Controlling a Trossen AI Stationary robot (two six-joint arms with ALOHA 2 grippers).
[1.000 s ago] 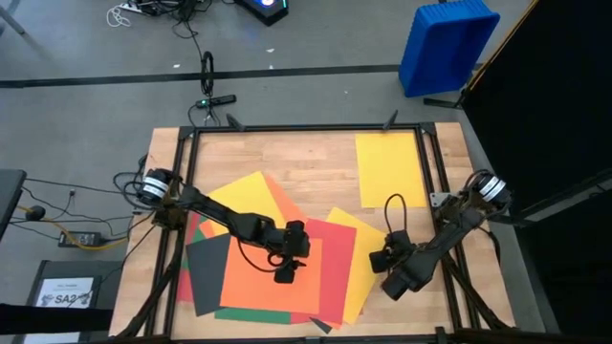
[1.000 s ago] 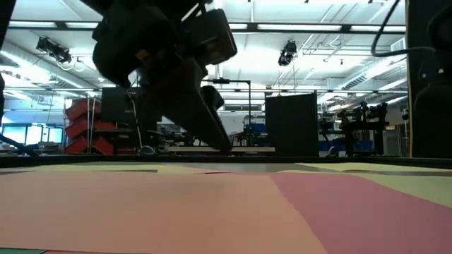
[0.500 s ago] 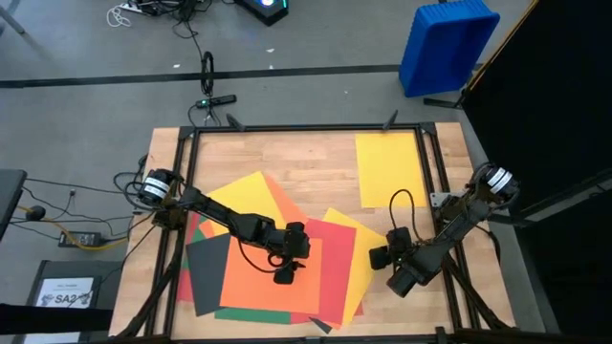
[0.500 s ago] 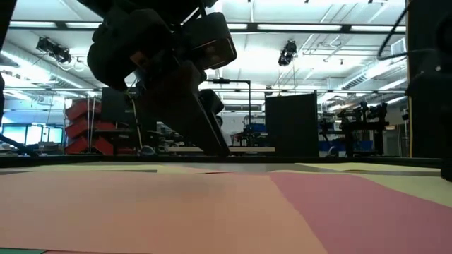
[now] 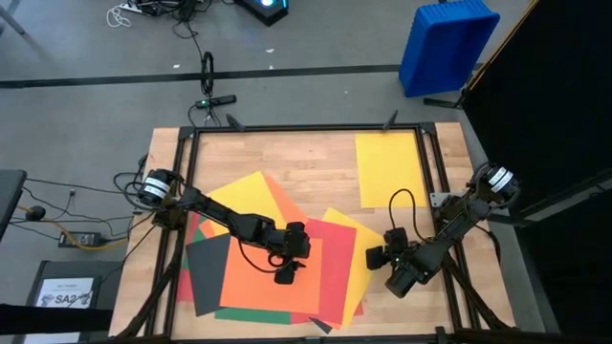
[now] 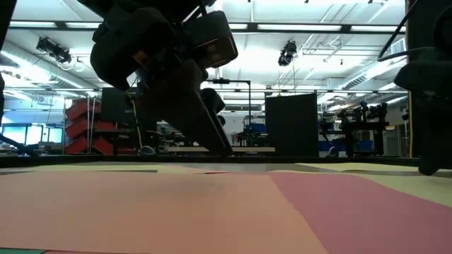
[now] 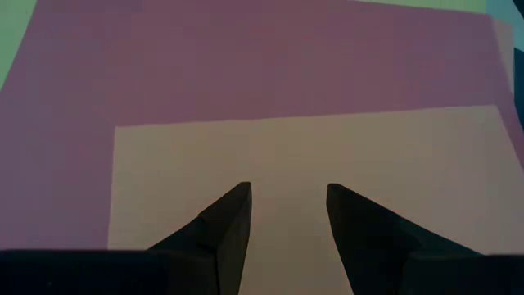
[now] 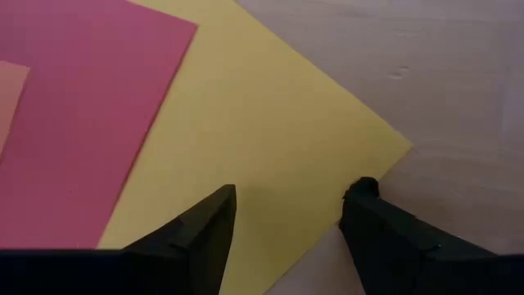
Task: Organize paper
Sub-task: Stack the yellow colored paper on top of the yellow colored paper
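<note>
A loose pile of coloured sheets lies on the wooden table: an orange sheet (image 5: 258, 277) on top, then red (image 5: 335, 268), yellow (image 5: 361, 250), black (image 5: 206, 272) and green (image 5: 247, 315). One yellow sheet (image 5: 390, 170) lies apart at the far right. My left gripper (image 5: 285, 275) is open, pointing down over the orange sheet (image 7: 286, 147). My right gripper (image 5: 375, 258) is open and low at the pile's right edge. One of its fingers is over the yellow sheet (image 8: 270, 131) and the other is over bare wood beside the sheet's corner (image 8: 407, 146). My left gripper's open fingertips (image 7: 237, 197) hang slanting above the orange sheet's middle. In the low view they are clear of the paper's surface. My right gripper's fingertips (image 8: 360, 190) are close above the yellow sheet's edge and the wood; I cannot tell whether they touch.
Bare wood (image 5: 306, 158) lies at the far middle and the near right of the table, inside a black frame (image 5: 306, 128). A blue bin (image 5: 448, 46) stands on the floor beyond the far right corner. A white printed sheet (image 5: 67, 291) lies off the table on the left.
My right gripper has moved a little toward the table's left edge, up to the yellow sheet's right edge. The sheets lie as before.
</note>
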